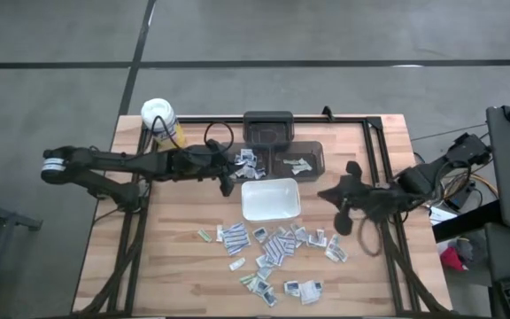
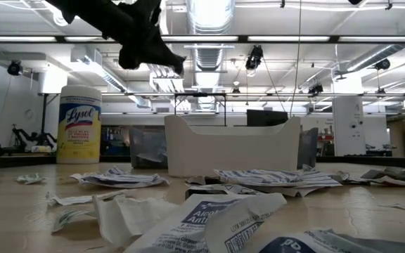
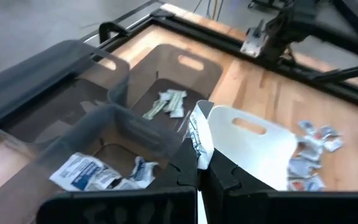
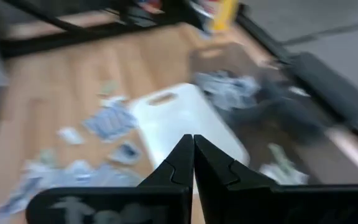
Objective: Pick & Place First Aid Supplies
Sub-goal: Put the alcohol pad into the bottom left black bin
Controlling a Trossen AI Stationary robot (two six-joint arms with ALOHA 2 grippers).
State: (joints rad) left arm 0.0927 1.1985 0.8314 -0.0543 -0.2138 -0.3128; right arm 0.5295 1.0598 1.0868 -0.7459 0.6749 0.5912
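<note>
Left gripper [image 3: 197, 163] pinching one packet [image 3: 197, 127] above the clear bins [image 3: 135, 134] for sorting (loose packets [image 1: 273, 244] scattered near white tray [image 1: 270, 199]), right gripper [image 4: 193, 163] pressed together, empty, moving beside tray.

The yellow canister [image 2: 80, 125] with a white lid carries the brand name "Lysol", and a crumpled packet [image 2: 209, 214] in front shows the partial word "Alco".
</note>
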